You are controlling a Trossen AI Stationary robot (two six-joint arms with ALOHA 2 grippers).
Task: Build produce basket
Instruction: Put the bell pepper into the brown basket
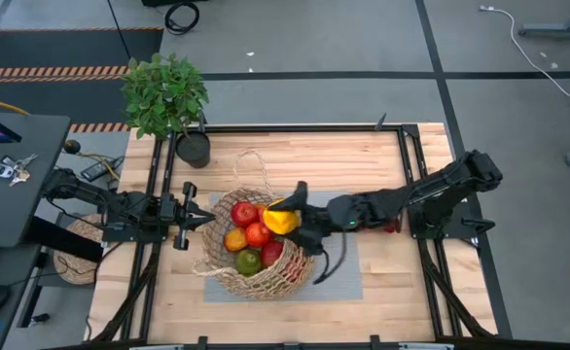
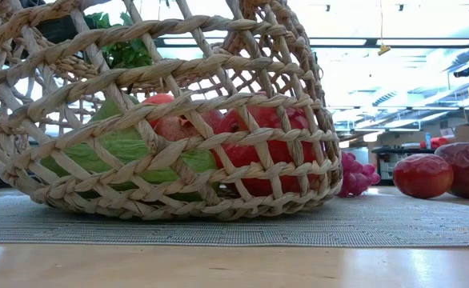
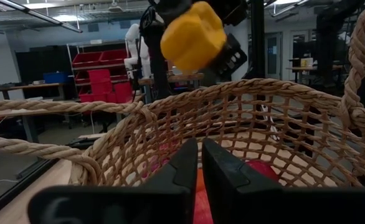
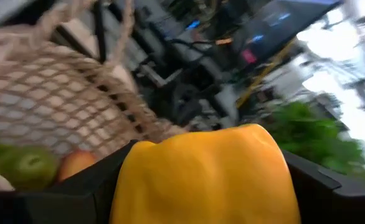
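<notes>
One yellow pepper (image 1: 280,220) held over the basket (image 1: 256,282), five pieces already inside.

From above, the basket on the grey mat (image 1: 348,277) holds two red fruits, one orange, one green, and one darker red piece at the rim; the low view shows two more red fruits (image 2: 442,174) and one bunch of purple grapes (image 2: 357,178) outside on the table. The right gripper (image 1: 290,219) reaches level across the basket's rim, fingers clasping the pepper. The left gripper (image 1: 210,220) lies level at the opposite rim, fingers pressed together, empty.
</notes>
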